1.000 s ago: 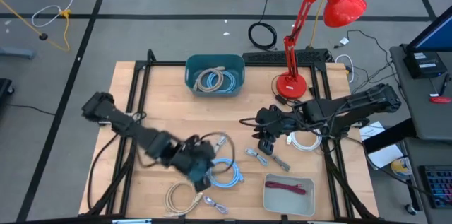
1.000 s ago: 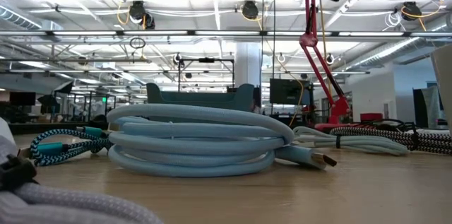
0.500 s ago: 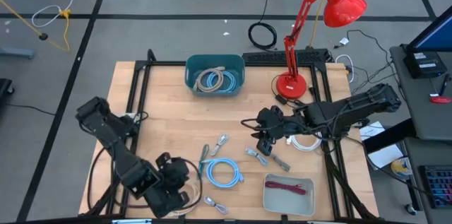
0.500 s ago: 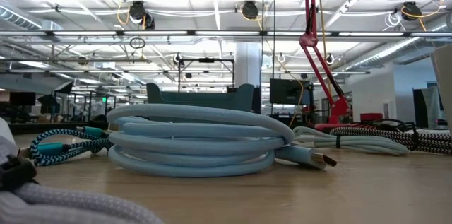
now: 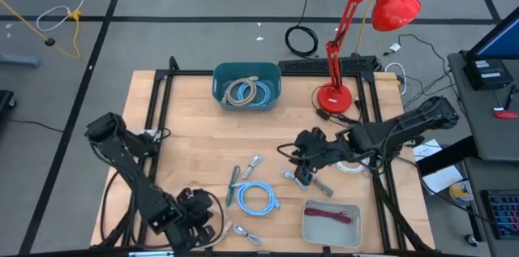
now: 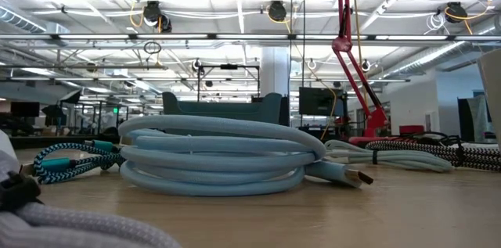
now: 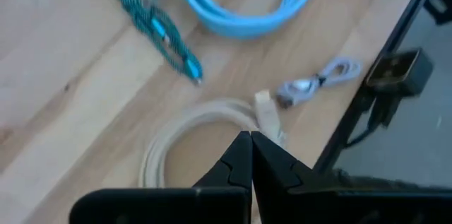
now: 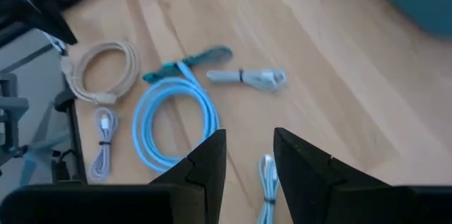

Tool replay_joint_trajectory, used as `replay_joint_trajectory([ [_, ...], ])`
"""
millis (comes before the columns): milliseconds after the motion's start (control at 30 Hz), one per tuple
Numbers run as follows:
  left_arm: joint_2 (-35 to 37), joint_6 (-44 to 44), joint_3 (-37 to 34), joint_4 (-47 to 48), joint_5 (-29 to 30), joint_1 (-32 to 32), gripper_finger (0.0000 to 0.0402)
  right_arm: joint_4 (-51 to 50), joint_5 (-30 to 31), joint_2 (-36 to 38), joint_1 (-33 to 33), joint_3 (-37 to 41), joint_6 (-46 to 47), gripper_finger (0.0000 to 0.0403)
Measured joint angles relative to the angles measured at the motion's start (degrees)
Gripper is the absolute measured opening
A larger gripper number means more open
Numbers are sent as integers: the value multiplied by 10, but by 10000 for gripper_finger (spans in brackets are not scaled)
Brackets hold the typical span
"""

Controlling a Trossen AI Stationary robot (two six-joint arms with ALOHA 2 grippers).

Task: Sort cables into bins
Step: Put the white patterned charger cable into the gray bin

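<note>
— Where did you have the left arm?

— I had it folded low at the table's near left corner, left gripper (image 7: pixel 250 155) pinched closed over the beige coil (image 7: pixel 201 136), holding nothing.

— And the right one?

— Stretched in from the right edge, right gripper (image 8: pixel 248 155) hanging above the middle with its fingers parted. The light blue coil (image 5: pixel 257 199) lay just in front of it and to the left, a grey piece (image 8: pixel 248 77) nearby, the grey tray (image 5: pixel 310 233) near the front edge.
</note>
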State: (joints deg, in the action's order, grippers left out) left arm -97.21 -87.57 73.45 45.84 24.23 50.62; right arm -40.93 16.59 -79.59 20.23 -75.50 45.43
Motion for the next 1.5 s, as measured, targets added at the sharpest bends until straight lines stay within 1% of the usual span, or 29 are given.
replay_joint_trajectory([
  [67, 0, 1, 0, -3, 7, -7, 5, -21, 1, -1, 2, 11, 49, 109],
  [167, 1, 11, 0, -13, 14, -16, 2, -29, -4, -2, 2, 56, 126, 109],
  [267, 3, 31, 0, -28, 18, -25, 6, -28, -36, -2, 2, 110, 182, 109],
  [333, 3, 45, 0, -37, 18, -29, 8, -10, -62, -1, 6, 153, 193, 109],
  [433, 3, 60, 0, -43, 18, -37, 8, 37, -62, -2, 18, 211, 187, 109],
  [500, 3, 66, 0, -43, 17, -42, 4, 64, -61, 3, 25, 231, 186, 112],
  [600, 3, 77, 0, -48, 15, -48, 4, 83, -62, 4, 32, 240, 186, 121],
  [767, 3, 101, 0, -59, 6, -57, 4, 80, -64, 4, 44, 253, 184, 143],
  [933, 3, 110, 0, -64, -1, -63, 8, 49, -91, 4, 51, 262, 199, 171],
  [1033, 3, 111, 0, -63, -3, -63, 4, 33, -93, 4, 57, 262, 199, 190],
  [1200, 3, 121, 0, -65, -4, -63, 8, 37, -111, 4, 64, 262, 200, 216],
  [1267, 3, 123, 0, -65, -6, -63, 7, 47, -124, 4, 67, 262, 205, 223],
  [1367, 3, 126, 0, -65, -7, -63, 2, 43, -125, 4, 76, 262, 217, 228],
  [1500, 3, 129, 0, -65, -8, -63, 10, 39, -122, -1, 82, 262, 228, 228],
])
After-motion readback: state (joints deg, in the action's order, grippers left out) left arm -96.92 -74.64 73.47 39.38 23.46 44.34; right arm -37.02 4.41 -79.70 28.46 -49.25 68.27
